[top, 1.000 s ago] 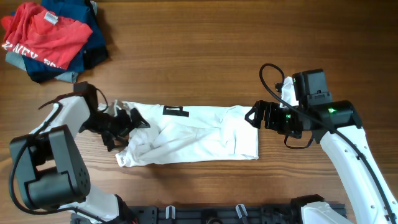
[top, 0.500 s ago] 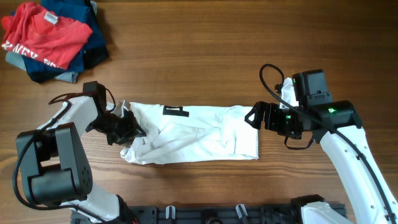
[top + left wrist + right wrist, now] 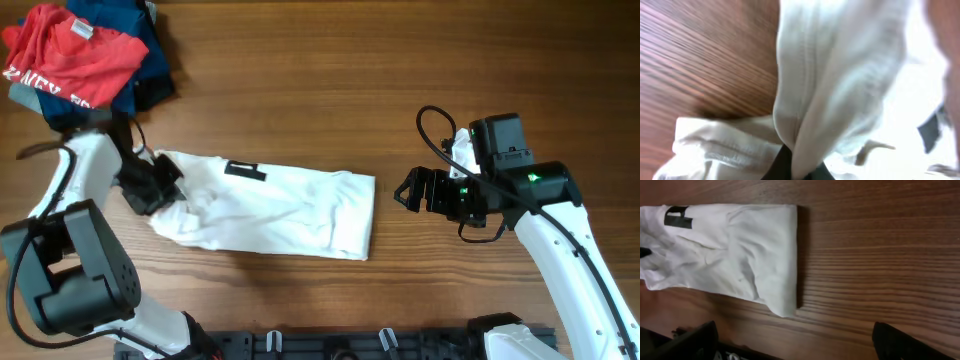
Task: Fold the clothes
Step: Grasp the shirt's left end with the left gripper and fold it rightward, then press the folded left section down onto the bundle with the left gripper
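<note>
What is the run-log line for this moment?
left gripper: shut on white shirt, at its left end | right gripper: open, clear of shirt's right edge | shirt: long wrinkled strip on table

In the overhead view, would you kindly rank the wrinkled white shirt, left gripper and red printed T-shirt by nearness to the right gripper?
1. White shirt, mid-table.
2. Left gripper, on the shirt's far end.
3. Red printed T-shirt, far-left corner.

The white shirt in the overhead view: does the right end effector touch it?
No, a strip of bare table separates the open right end effector from the nearest edge of the white shirt.
</note>
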`<state>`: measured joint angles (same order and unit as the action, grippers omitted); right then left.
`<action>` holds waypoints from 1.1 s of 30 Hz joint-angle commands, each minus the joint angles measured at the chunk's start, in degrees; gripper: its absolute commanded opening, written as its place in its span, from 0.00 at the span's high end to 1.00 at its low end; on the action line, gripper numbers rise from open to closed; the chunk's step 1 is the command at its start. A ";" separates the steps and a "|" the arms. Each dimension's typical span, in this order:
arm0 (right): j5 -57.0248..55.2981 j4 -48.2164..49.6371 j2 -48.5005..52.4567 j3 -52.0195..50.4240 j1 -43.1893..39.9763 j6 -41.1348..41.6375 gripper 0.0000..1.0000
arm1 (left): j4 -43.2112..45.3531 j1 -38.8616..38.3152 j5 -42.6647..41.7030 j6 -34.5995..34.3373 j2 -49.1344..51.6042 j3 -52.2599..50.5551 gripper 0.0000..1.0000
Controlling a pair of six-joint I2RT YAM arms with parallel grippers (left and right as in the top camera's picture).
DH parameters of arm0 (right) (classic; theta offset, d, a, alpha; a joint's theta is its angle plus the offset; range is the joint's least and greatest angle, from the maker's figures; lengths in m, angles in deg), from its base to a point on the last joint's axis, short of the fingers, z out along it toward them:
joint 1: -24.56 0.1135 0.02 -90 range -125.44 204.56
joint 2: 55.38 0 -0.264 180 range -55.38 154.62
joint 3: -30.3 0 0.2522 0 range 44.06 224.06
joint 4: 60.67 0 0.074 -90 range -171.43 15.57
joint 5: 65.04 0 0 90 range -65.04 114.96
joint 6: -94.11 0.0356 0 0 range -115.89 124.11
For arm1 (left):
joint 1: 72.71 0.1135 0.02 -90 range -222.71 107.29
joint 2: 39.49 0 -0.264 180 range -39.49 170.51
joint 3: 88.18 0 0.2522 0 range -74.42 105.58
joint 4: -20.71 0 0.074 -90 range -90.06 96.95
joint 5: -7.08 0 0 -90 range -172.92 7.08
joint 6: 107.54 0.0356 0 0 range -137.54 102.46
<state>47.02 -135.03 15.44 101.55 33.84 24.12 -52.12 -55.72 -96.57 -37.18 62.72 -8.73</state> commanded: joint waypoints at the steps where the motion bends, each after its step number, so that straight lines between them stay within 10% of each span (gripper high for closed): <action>1: 0.90 0.48 0.48 0.13 -0.13 -0.96 0.00 | -5.99 -1.33 1.97 -2.25 -1.53 7.34 0.96; 14: 0.72 1.38 0.98 0.13 -0.13 -0.50 0.01 | -15.82 -26.38 1.97 -2.27 -10.29 10.38 0.96; 33: 1.40 0.98 0.96 0.13 -0.13 1.03 0.01 | -4.63 -51.17 0.63 -9.64 -8.52 10.38 0.92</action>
<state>47.05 -134.00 15.92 101.55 33.84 24.41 -58.09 -103.65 -94.78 -45.31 52.54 0.78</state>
